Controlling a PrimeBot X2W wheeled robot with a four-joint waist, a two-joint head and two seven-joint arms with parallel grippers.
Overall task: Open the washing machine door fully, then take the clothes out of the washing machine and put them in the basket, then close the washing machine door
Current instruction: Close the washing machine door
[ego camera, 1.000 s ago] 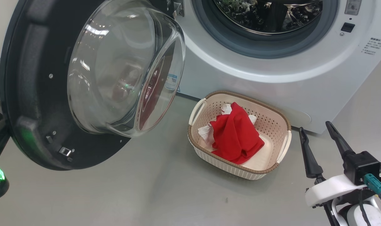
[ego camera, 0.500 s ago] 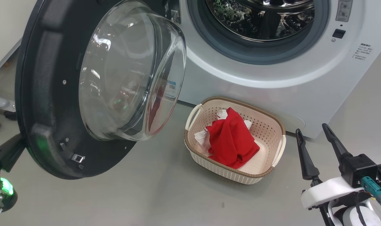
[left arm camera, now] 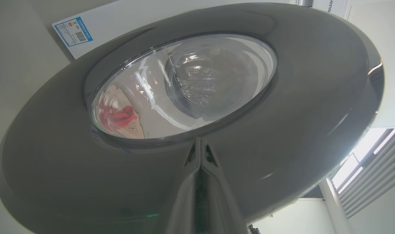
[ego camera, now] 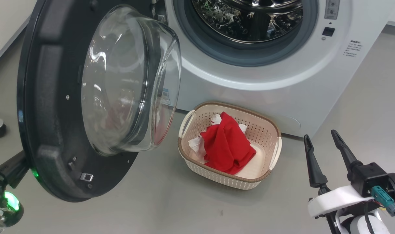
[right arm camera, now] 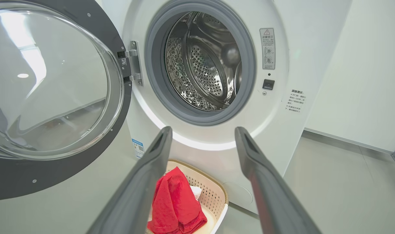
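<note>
The large round door (ego camera: 38,113) with glossy black rim and clear glass bowl stands half open at the left of the big white washing machine (ego camera: 265,87). The left gripper (left arm camera: 200,169), fingers pressed together, touches its outer face. The soft red clothes (ego camera: 226,146) lie in the small oval cream plastic basket (ego camera: 262,131) before the machine. The right gripper (ego camera: 320,135) is spread wide and holds nothing.

Smooth grey floor (ego camera: 171,208), plain white wall (right arm camera: 353,65) meeting it at a pale skirting, daylight through slatted blinds (left arm camera: 366,165)

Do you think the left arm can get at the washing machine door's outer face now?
Probably yes: the left gripper, fingers together, points straight at the glossy rim of the washing machine door, nothing between.
</note>
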